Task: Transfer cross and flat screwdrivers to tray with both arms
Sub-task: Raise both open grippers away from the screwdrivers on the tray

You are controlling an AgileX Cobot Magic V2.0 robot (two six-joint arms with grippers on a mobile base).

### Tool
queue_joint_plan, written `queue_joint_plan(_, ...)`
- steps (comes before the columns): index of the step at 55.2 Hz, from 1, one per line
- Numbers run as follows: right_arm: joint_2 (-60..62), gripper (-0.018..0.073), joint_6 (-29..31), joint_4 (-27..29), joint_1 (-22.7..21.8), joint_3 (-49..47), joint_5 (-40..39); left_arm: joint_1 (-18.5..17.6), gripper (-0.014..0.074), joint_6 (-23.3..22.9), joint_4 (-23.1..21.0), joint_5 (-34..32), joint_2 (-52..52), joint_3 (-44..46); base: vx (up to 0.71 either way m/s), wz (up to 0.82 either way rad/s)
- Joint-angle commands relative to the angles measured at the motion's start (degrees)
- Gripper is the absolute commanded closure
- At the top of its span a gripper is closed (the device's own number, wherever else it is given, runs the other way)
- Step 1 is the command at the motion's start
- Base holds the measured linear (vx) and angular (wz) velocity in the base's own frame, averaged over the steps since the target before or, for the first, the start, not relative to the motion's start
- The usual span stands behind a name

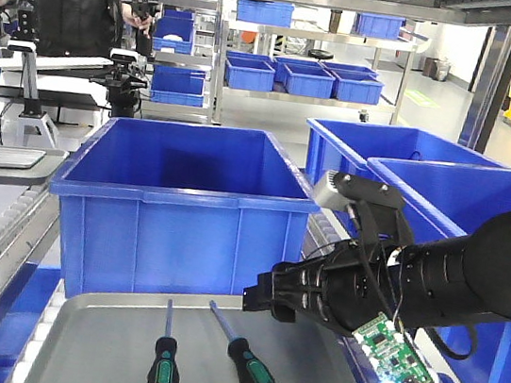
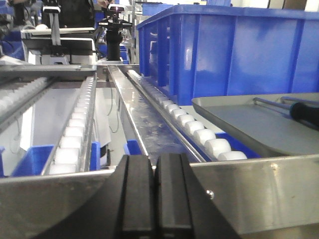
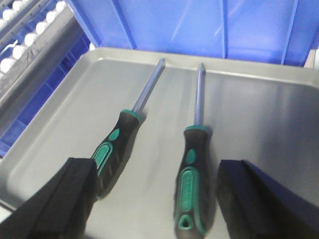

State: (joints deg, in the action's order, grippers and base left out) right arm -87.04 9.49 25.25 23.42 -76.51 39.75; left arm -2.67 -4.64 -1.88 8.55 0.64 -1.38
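Observation:
Two screwdrivers with black-and-green handles lie side by side in the grey tray [image 1: 100, 351], shafts pointing toward the blue bin. The left screwdriver [image 1: 164, 364] [image 3: 113, 148] and the right screwdriver [image 1: 252, 375] [image 3: 192, 181] are untouched by either gripper. I cannot tell which one is cross and which flat. My right gripper [image 1: 258, 299] [image 3: 157, 199] hovers open just above their handles, its fingers [image 3: 65, 199] spread wide over the tray [image 3: 259, 114]. My left gripper [image 2: 154, 194] is shut on nothing, low behind a metal rail, left of the tray [image 2: 249, 122]. A dark handle [image 2: 305, 112] shows at that view's right edge.
A deep blue bin [image 1: 178, 200] stands right behind the tray, with further blue bins [image 1: 402, 165] to the right. Roller conveyor tracks [image 2: 75, 134] run along the left. A person [image 1: 72, 4] stands at the back left. A circuit board [image 1: 394, 359] hangs on my right arm.

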Motion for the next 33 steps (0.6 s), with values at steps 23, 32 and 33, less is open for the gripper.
queue_joint_plan(23, 2.3, -0.0006, 0.1, 1.0, -0.2, -1.9, -2.7, -0.2, 0.0602, -1.2, 0.1, -4.5, 0.7, 1.3, 0.0, 0.0)
queue_joint_plan(32, 2.3, -0.0006, 0.1, 1.0, -0.2, -1.9, -2.7, -0.2, 0.0602, -1.2, 0.1, -4.5, 0.7, 1.3, 0.0, 0.0)
queue_joint_plan(33, 2.3, -0.0006, 0.1, 1.0, -0.2, -1.9, -2.7, -0.2, 0.0602, -1.2, 0.1, -4.5, 0.7, 1.3, 0.0, 0.0)
